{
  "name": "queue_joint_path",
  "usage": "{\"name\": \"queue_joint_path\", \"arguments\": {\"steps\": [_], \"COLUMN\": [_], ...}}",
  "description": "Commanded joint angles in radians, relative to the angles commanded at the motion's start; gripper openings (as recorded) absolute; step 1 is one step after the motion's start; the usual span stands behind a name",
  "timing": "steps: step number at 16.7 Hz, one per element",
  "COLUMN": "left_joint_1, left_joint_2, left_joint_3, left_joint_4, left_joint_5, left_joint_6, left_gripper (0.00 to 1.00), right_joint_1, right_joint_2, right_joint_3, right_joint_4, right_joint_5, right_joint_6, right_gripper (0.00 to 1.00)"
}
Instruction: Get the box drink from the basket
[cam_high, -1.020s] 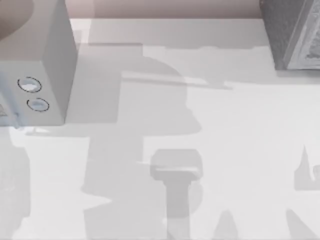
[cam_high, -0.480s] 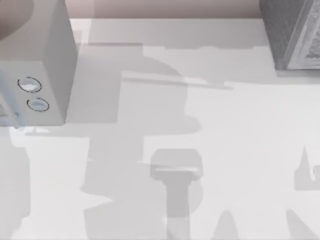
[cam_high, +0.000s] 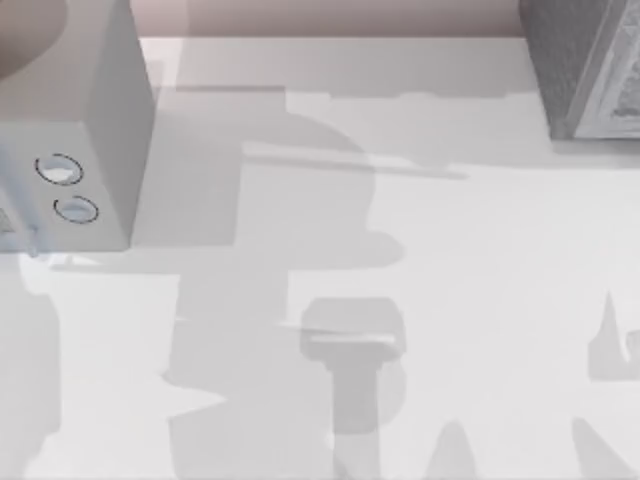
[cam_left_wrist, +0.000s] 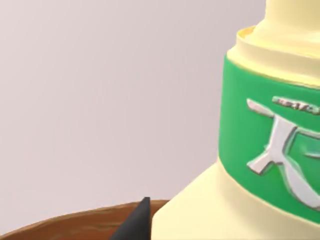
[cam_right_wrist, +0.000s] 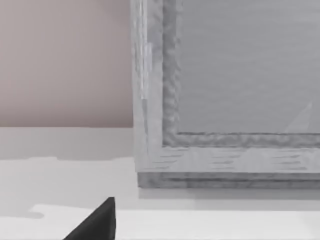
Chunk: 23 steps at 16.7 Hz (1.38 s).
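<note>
Very close in the left wrist view stands a pale yellow container (cam_left_wrist: 210, 210) with a green band (cam_left_wrist: 260, 145) bearing a silvery mark. It is a round bottle, not the box drink. Below it runs the curved brown rim of the basket (cam_left_wrist: 65, 225). A dark part of my left gripper (cam_left_wrist: 135, 226) shows just above that rim, beside the container's base. A dark part of my right gripper (cam_right_wrist: 97, 222) hangs over the white table in front of a grey box (cam_right_wrist: 225, 100).
A grey appliance (cam_high: 85, 120) with two round dials stands at the table's back left. The grey textured box (cam_high: 585, 70) stands at the back right. The white table (cam_high: 460, 260) between them carries broad shadows. A pinkish wall runs behind.
</note>
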Motion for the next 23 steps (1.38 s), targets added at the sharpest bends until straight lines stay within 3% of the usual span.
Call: {"name": "queue_joint_path", "arguments": {"steps": [12, 23], "left_joint_1": [0.002, -0.004], "left_joint_2": [-0.015, 0.002], "left_joint_3": [0.044, 0.549], "left_joint_4": [-0.04, -0.512], "left_joint_5": [-0.005, -0.014], "left_joint_6": [-0.001, -0.001], "left_gripper": [0.0, 0.0], "right_joint_1": [0.0, 0.0], "right_joint_2": [0.0, 0.0], "right_joint_3": [0.0, 0.0], "right_joint_4": [0.0, 0.0], "right_joint_5": [0.0, 0.0], "right_joint_6": [0.0, 0.0], "right_gripper": [1.0, 1.0]}}
